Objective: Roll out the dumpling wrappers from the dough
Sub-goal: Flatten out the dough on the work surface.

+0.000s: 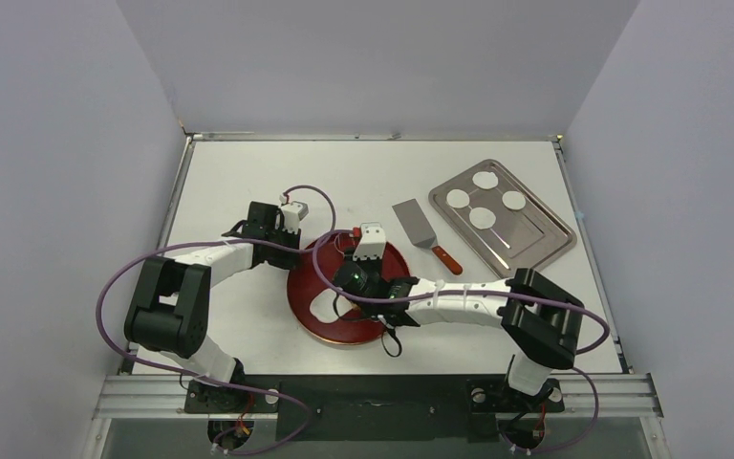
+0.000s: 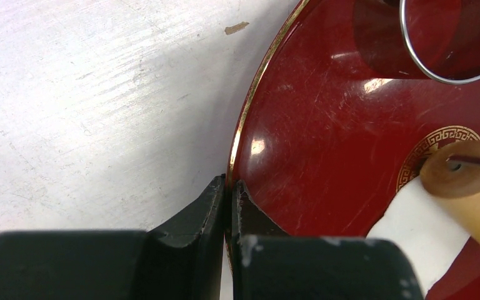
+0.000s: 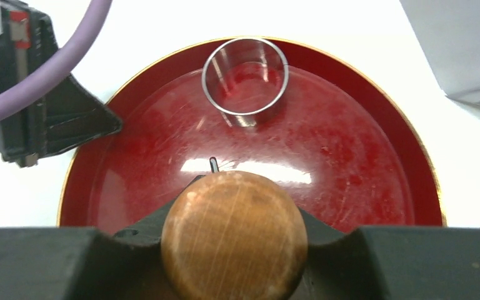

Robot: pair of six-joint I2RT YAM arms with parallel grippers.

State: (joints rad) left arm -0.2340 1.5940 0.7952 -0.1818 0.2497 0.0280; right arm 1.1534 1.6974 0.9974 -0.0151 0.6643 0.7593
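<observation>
Near the tabletop's middle, the left gripper (image 2: 230,187) pinches the gilt rim of the glossy red plate (image 1: 298,296); the right gripper (image 1: 368,275) clamps a wooden rolling pin (image 3: 234,240) over ragged dough (image 2: 422,234). Flat round dumpling wrappers (image 1: 485,179) lie on the steel tray (image 1: 535,239).

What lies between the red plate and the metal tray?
A red-handled spatula lies between the red plate and the tray; the top external view shows it.

- Robotics laboratory cell: bare lilac-grey walls (image 1: 373,57) enclose a white table (image 1: 248,172) on three sides.
- Left arm (image 1: 167,306) and right arm (image 1: 535,316), trailing purple cables (image 1: 105,287), stand on an aluminium rail (image 1: 602,392).
</observation>
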